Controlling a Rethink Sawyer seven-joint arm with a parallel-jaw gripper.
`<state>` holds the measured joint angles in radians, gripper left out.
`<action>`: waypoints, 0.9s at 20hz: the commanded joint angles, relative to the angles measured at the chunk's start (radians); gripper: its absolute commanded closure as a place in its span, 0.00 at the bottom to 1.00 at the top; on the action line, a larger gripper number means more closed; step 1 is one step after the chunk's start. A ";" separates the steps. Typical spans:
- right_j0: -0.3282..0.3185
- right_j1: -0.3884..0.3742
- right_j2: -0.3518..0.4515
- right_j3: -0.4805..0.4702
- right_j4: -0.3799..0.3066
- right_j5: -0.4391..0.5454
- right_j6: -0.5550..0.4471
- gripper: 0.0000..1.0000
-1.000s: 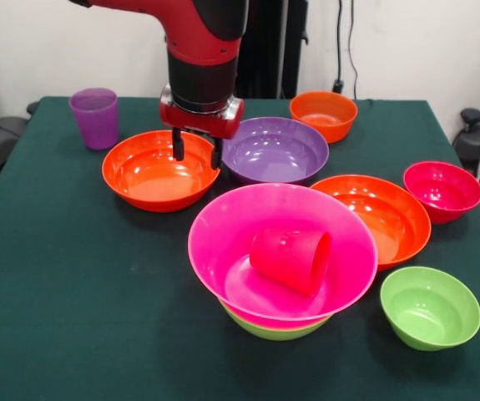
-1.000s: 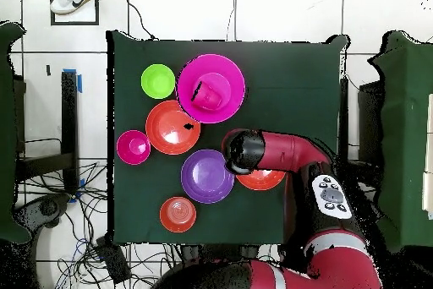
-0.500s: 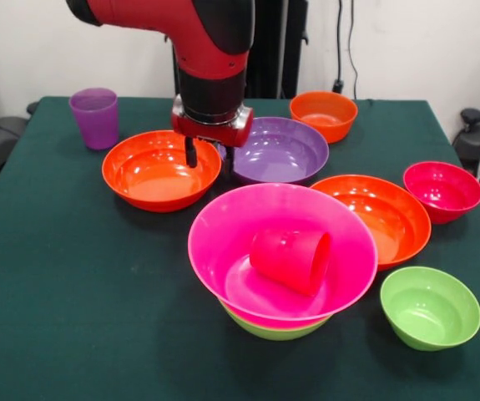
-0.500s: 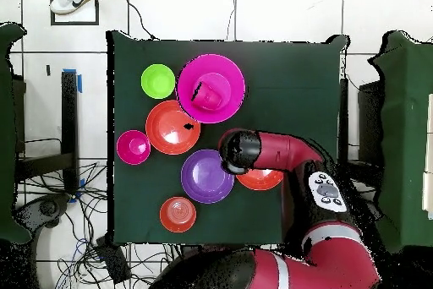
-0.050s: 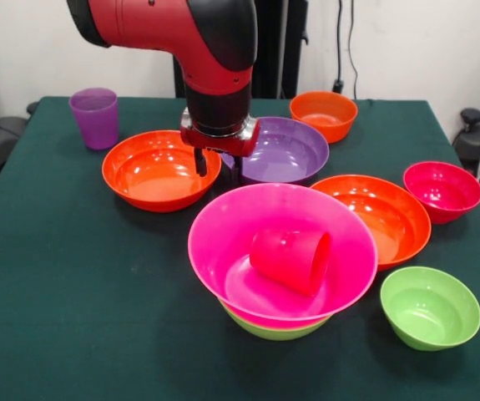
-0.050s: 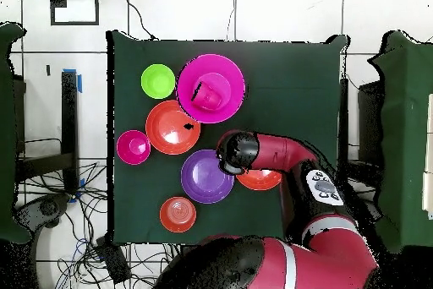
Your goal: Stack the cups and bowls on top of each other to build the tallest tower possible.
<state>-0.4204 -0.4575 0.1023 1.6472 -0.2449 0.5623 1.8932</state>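
Landmark: the wide hot pink glossy plastic bowl [image 5: 282, 247], topmost of the tower, near the counter's front edge in the front view.
Tower: the hot pink bowl sits nested in a lime green plastic bowl [image 5: 275, 328], of which only the lower rim shows beneath it.
Red-pink cup: a small glossy red-pink plastic tumbler [image 5: 291, 260] lies on its side inside the hot pink bowl.
Gripper: the red and black arm's gripper [image 5: 216, 164] hangs just behind the hot pink bowl, over the gap between two bowls; its two dark fingers [image 5: 199, 162] stand wide apart and hold nothing.
Orange bowls: one wide orange plastic bowl [image 5: 160, 169] behind and left of the hot pink bowl, another [image 5: 377, 217] just right of it, a small one [image 5: 324, 114] far behind.
Purple bowl: a wide purple plastic bowl [image 5: 277, 150] directly behind the hot pink bowl.
Purple cup: a translucent purple tumbler [image 5: 94, 118] upright, far behind and left.
Small bowls: a red-pink one [image 5: 442, 190] far right, a lime green one [image 5: 430, 307] right and nearer.
Counter: dark green cloth surface [image 5: 73, 284].
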 commanded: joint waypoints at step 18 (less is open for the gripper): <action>-0.025 0.081 0.090 0.006 -0.041 -0.124 0.004 1.00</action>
<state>-0.4392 -0.4295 0.1057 1.6468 -0.2445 0.5167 1.8932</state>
